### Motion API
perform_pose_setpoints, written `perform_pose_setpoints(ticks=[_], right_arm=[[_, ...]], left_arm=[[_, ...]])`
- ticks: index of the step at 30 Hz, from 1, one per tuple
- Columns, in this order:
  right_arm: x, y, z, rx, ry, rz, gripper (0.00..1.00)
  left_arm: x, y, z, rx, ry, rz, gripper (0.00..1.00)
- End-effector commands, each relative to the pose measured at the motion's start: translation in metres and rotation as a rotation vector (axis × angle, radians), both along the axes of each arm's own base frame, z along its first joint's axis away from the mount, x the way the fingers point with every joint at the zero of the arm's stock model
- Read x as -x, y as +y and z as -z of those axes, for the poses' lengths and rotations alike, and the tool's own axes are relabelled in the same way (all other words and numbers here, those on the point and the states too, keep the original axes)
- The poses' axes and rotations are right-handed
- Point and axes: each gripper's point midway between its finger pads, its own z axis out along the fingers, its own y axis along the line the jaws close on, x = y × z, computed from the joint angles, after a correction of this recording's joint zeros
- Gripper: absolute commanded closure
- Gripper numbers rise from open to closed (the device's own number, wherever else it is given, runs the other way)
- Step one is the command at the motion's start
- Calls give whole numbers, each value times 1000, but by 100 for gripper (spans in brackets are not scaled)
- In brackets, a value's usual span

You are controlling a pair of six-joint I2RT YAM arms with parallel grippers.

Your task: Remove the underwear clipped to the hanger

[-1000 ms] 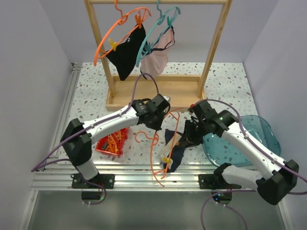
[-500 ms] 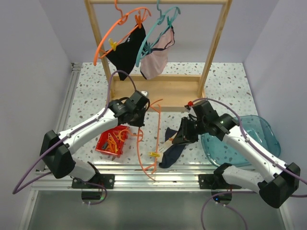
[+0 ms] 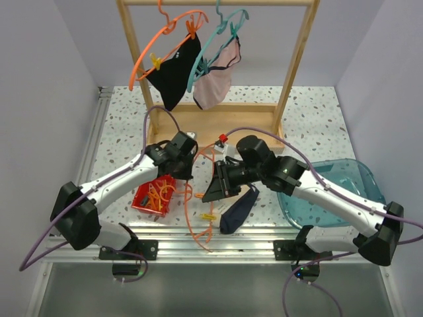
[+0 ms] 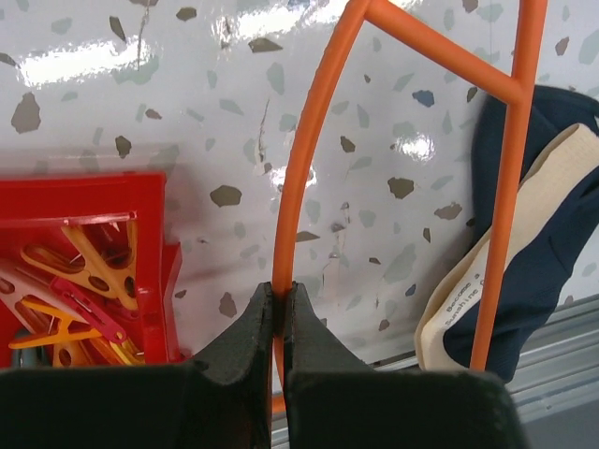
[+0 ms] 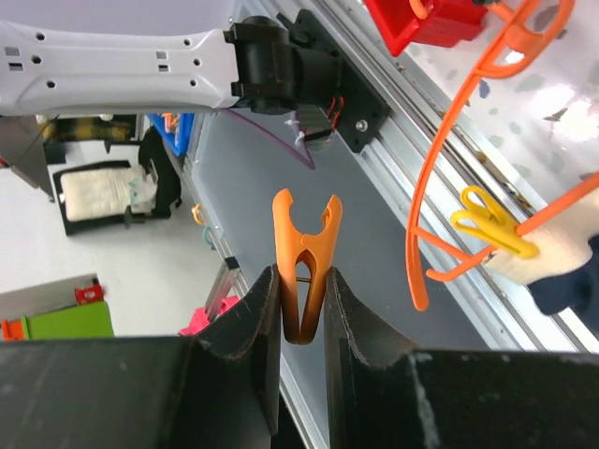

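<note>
Two small fabric briefs on the wooden rack [image 3: 291,79], black brief [image 3: 173,76] and dusty pink brief [image 3: 213,89], navy brief with beige lining [image 3: 239,207] down at the speckled table [image 3: 310,105] near edge, yellow peg [image 5: 492,224] pinning it to orange plastic hanger [image 4: 310,168], left gripper [image 4: 281,313] clenched on that hanger, right gripper [image 5: 302,299] pinching an orange clothespin [image 5: 306,234].

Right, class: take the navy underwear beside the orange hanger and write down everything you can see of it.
The navy underwear is a small, soft fabric brief, dark blue outside with a beige lining that carries small print. It lies bunched in a long strip, apparently on the speckled table, between the two arms. One yellow clip pins its beige edge to the orange hanger, whose straight bar crosses in front of it in the left wrist view.
</note>
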Motion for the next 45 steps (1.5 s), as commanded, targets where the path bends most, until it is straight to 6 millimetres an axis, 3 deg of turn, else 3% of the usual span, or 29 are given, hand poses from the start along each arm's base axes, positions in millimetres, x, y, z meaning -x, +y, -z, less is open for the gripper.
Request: perform_pose_setpoints(ticks=[1,6,10,13,14,16,18,19,25,27,28,30,31,33,35,36,38,39,40,45], right_arm=[[-1,26,-36,-123,-68,-25,100],[2,25,-38,-109,-78,-26,100],[5,22,-31,-89,-81,-15,100],[6,21,-31,-94,-88,-10,100],[7,22,-30,-98,-85,-7,100],[7,23,-27,-89,-84,-1,100],[8,29,-27,-103,-85,5,100],[14,33,-23,-100,-81,-7,100],[23,65,-12,-91,-144,53,100],[10,72,-7,-57,-228,145,100],[17,79,-9,-58,-259,145,100],[3,88,0,-19,-359,241,100],[9,97,2,-17,-387,235,100],[4,115,22,29,-425,240,100],[3,130,20,45,-489,247,100],[1,142,39,89,-501,235,100],[-1,163,33,75,-535,218,100],[-2,171,48,111,-545,207,100],[-5,180,39,99,-560,218,100],[-29,193,45,177,-673,266,100]], left_arm=[[7,-2,-11,78,-29,8,100],[13,4,-19,147,-76,-28,100],[4,-9,-40,239,-150,-2,100],[-14,-24,-52,268,-193,24,100],[-19,-34,-65,306,-211,50,100],[-33,-41,-62,283,-210,64,100],[-50,-49,-77,278,-251,89,100],[-57,-51,-71,263,-244,94,100],[-97,-47,-84,290,-303,139,100],[-107,-39,-87,301,-323,150,100],[-108,-36,-85,302,-322,157,100],[-112,-29,-84,313,-323,180,100],[-113,-28,-81,318,-317,187,100],[-113,-25,-77,340,-306,224,100],[-112,-25,-71,343,-289,245,100],[-111,-24,-69,334,-284,260,100],[-110,-22,-60,327,-263,273,100],[-109,-20,-58,320,-257,283,100],[-109,-19,-53,317,-245,285,100],[-110,-9,-43,310,-226,286,100]])
